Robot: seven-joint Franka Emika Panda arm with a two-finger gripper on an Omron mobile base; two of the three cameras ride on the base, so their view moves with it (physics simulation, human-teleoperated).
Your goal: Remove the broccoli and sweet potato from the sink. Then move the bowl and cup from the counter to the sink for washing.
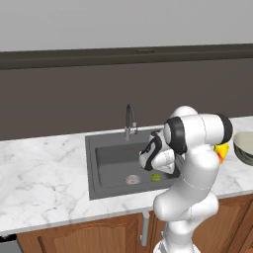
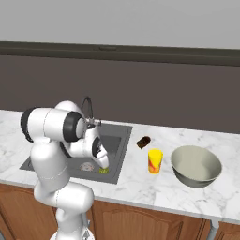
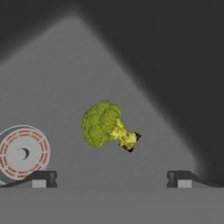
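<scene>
A white robot arm leaned over the sink [image 1: 106, 163], a dark grey basin set into the white marble counter [image 1: 44, 173]. In the left base view the arm's own elbow and wrist covered the right side of the basin and most of the gripper [image 1: 158, 170]; the yellow cup [image 1: 221, 152] showed as a sliver behind the arm, and the bowl [image 1: 244, 147] was cut off by the right edge. The right base view gave both in full: the cup [image 2: 155, 161] stood upright just beside the wide grey-green bowl [image 2: 196, 166], and the sweet potato [image 2: 144, 141] lay on the counter behind the cup, near the sink's right rim, its long axis running diagonally.

The hand view looked down onto the basin floor. The broccoli [image 3: 107, 124] lay there on its side, its green head toward the left of that view and its pale stem pointing lower right. The round metal drain [image 3: 22, 152] sat to its left, partly cut by the frame and by one fingertip. The two dark fingertips [image 3: 41, 179] stood wide apart at the bottom of the view, holding nothing, with the broccoli between and beyond them, untouched. In the base views the broccoli [image 2: 104, 170] was a small green speck beside the drain, under the gripper [image 2: 104, 163].
</scene>
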